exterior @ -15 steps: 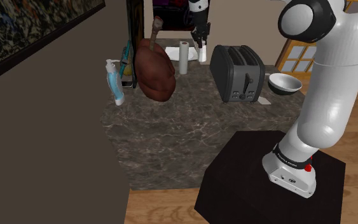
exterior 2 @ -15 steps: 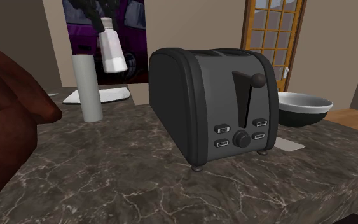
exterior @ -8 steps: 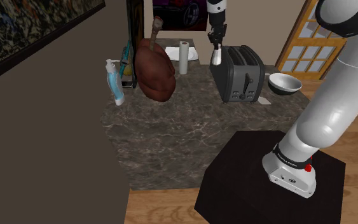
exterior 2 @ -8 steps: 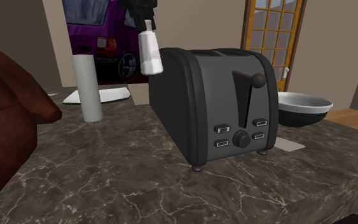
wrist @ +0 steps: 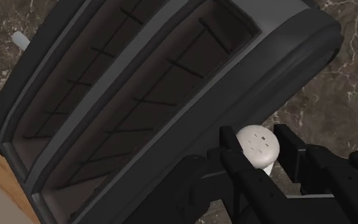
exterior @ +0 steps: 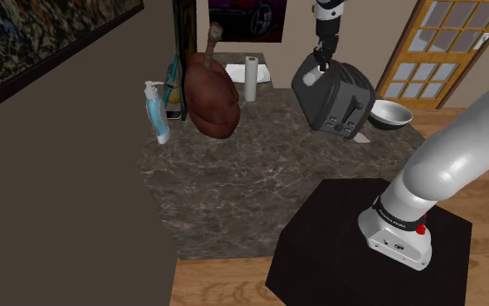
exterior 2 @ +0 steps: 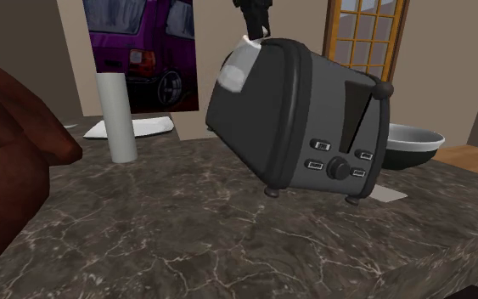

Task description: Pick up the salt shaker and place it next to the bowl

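I have the jaws clamped on the white salt shaker with a round, perforated cap (wrist: 257, 147), and I am holding it off the dark marbled stone tabletop (exterior: 234, 191). Just below the jaws, the shaker lies against the upper end of the dark grey two-slot toaster (wrist: 139, 95). I see the toaster tilted, leaning toward the dark bowl with a white inside (exterior: 388, 114), which rests on the tabletop beyond the toaster from the jaws.
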